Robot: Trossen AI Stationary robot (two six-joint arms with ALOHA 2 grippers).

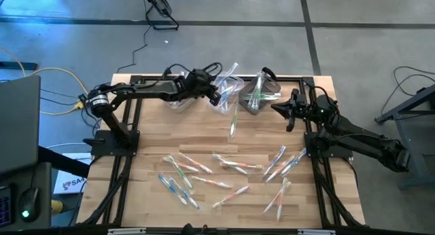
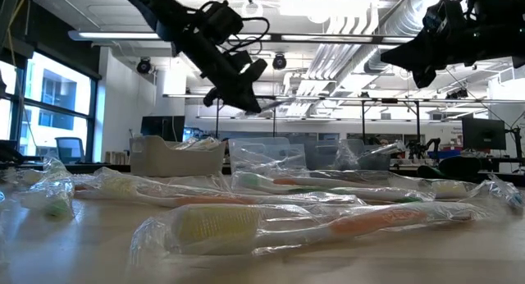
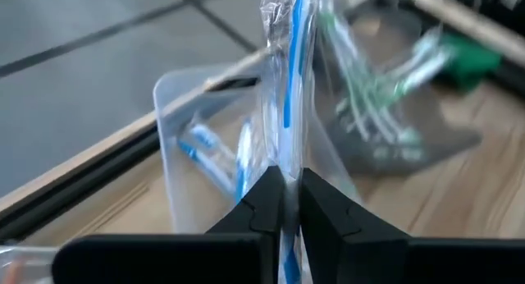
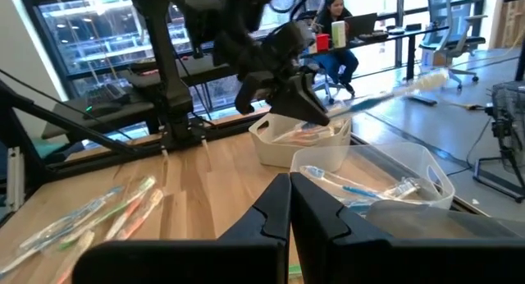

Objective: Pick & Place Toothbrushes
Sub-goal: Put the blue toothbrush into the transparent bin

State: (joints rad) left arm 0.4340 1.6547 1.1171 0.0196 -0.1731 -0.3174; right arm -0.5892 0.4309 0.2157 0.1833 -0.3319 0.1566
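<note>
In the low view a wrapped orange-handled toothbrush (image 2: pixel 328 226) lies nearest across the bench (image 2: pixel 262 267), with more wrapped brushes piled behind it and the bins (image 2: pixel 176 155) standing far back, so by this view much is still unsorted. From the high view, some twenty toothbrushes (image 1: pixel 228 174) are scattered over the near half of the bench, one more (image 1: pixel 233 123) lies alone just before the bins, and three clear bins sit along the far edge, each already holding a few; I judge the job well under half done. The left gripper (image 1: pixel 216 94) hangs above the middle bin (image 1: pixel 228 92), while the right gripper (image 1: pixel 289 113) waits beside the right-hand bin with its fingers pressed together and empty. In the left wrist view the left fingers (image 3: pixel 262 206) stand nearly together, pinching a blue-handled toothbrush (image 3: pixel 291 62) by its wrapper over the bin of blue ones (image 3: pixel 205 144); the bin of green ones (image 3: pixel 385 120) stands next to it. The right wrist view shows that brush (image 4: pixel 385 95) sticking out sideways from the left gripper above the bins, not yet dropped.
</note>
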